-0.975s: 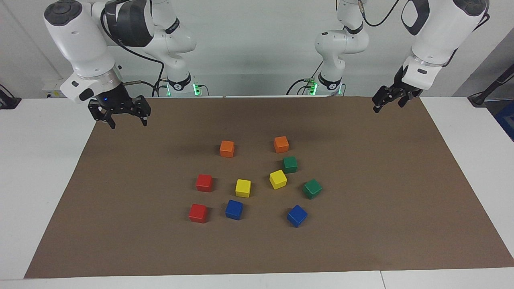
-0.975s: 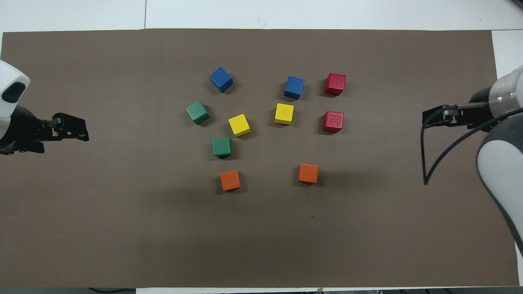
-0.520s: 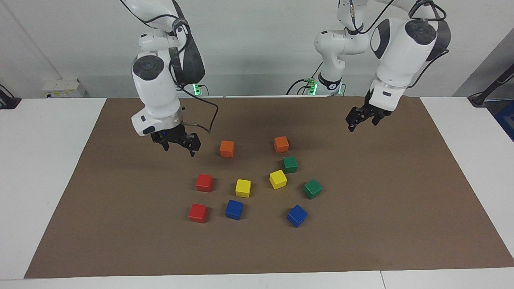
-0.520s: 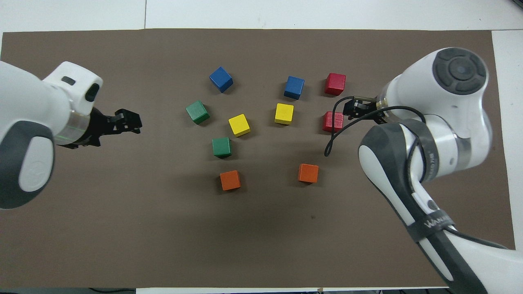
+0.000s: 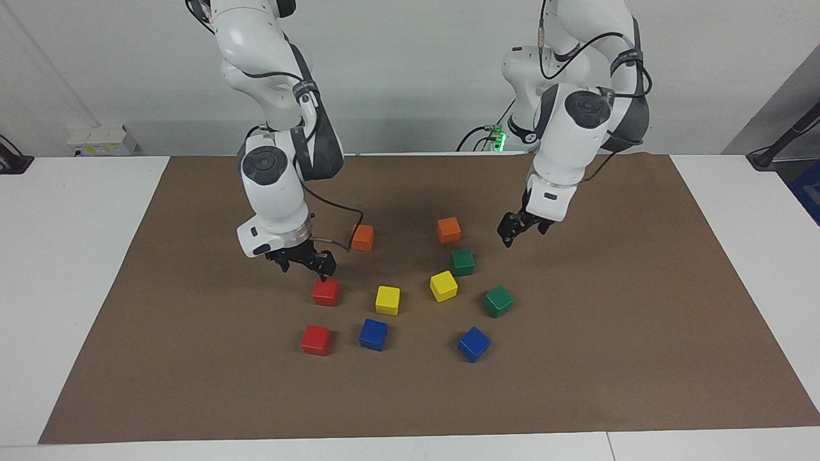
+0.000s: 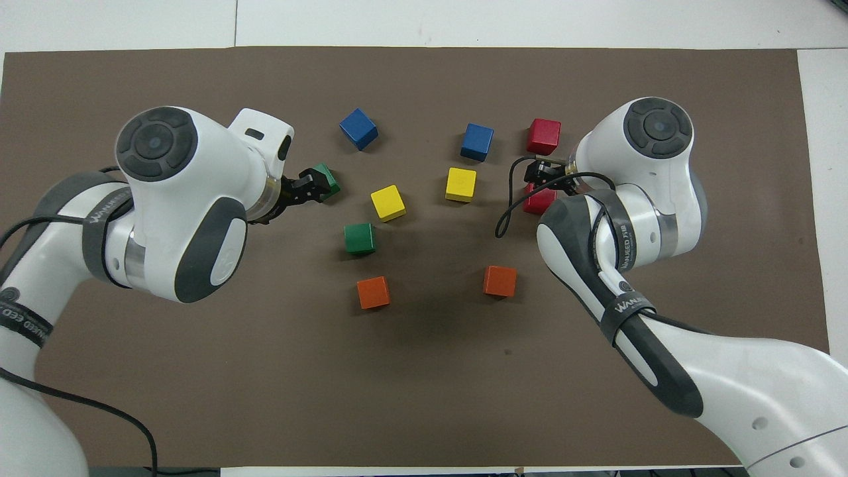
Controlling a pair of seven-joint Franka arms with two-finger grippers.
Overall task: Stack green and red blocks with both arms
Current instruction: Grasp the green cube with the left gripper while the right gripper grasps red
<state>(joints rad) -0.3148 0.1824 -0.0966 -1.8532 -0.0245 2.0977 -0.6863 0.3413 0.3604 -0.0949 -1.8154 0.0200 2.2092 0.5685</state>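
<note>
Both grippers have dropped toward my cubes: right gripper (image 5: 306, 267), fingers spread, just above the red block (image 5: 325, 292) beside the yellow cube (image 5: 387, 299); left gripper (image 5: 517, 230), spread unclear, hangs above the tilted green block (image 5: 498, 301).

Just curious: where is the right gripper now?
In the facing view the right gripper hangs just over the farther red block, beside a yellow block, toward the right arm's end.

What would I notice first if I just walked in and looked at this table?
Two big white arms bend down over a brown mat dotted with small coloured cubes. The right gripper hangs just above a red block, and the left gripper is in the air near two green blocks.
</note>
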